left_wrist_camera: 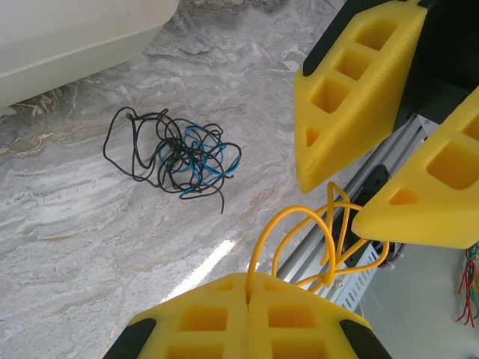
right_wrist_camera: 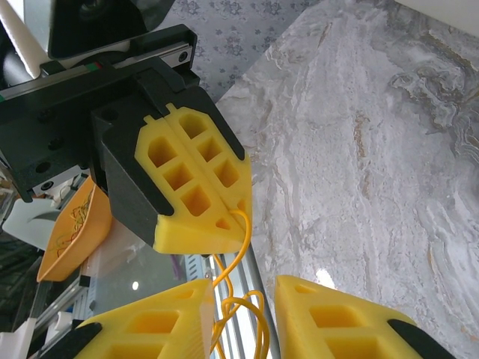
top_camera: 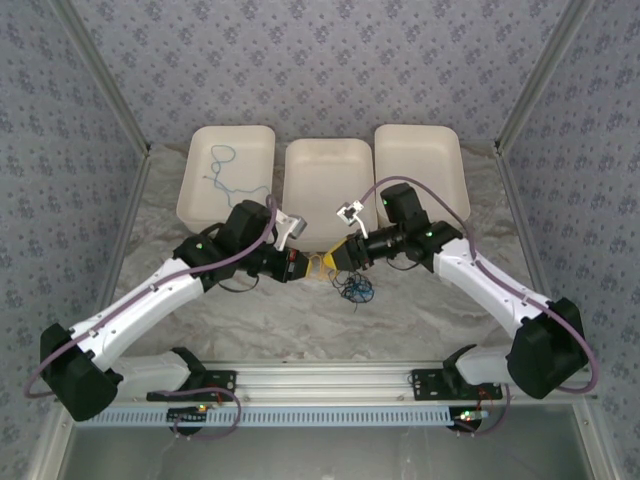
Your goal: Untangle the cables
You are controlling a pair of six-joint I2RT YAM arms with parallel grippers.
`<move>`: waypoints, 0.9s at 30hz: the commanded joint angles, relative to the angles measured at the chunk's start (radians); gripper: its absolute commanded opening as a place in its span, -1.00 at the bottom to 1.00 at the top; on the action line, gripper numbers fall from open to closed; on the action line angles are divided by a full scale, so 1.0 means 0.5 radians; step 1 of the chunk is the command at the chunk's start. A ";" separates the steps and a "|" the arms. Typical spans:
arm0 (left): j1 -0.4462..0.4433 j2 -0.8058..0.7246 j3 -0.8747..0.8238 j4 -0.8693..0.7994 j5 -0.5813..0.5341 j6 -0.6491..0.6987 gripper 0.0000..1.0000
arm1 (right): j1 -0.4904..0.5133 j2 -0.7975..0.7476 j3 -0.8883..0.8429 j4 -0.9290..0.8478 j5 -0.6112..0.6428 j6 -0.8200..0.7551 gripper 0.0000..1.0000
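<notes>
Clamping one yellow cable (left_wrist_camera: 296, 209), left tool (left_wrist_camera: 248, 280) sits near three trays (top_camera: 325, 145).

Bottom centre, the left gripper (left_wrist_camera: 248, 283) pinches a thin yellow looped cable (left_wrist_camera: 289, 216) rising between parted fingers of the right gripper (left_wrist_camera: 340, 198), perhaps touching them. A black-and-blue cable tangle (left_wrist_camera: 179, 153) lies centre-left on marbled tabletop (left_wrist_camera: 105, 254).

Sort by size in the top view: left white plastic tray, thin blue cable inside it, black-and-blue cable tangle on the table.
1. Largest: left white plastic tray.
2. The thin blue cable and black-and-blue cable tangle spread about alike, so I can't rank them.
</notes>
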 commanded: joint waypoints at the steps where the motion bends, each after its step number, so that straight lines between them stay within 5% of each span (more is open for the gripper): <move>1: 0.007 -0.004 0.050 0.034 0.024 0.025 -1.00 | 0.015 0.020 0.025 0.030 -0.033 0.023 -0.45; 8: 0.009 -0.007 0.054 0.029 -0.002 0.020 -1.00 | 0.009 0.009 0.004 0.096 -0.017 0.080 -0.98; 15: 0.046 -0.041 0.034 0.007 -0.221 -0.055 -1.00 | -0.110 -0.161 -0.101 0.287 0.237 0.277 -1.00; 21: 0.078 -0.113 -0.104 0.197 -0.494 -0.374 -1.00 | -0.178 -0.405 -0.297 0.630 0.701 0.620 -1.00; 27: 0.076 -0.055 -0.081 0.162 -0.602 -0.392 -1.00 | -0.102 -0.572 -0.525 0.974 1.240 0.944 -1.00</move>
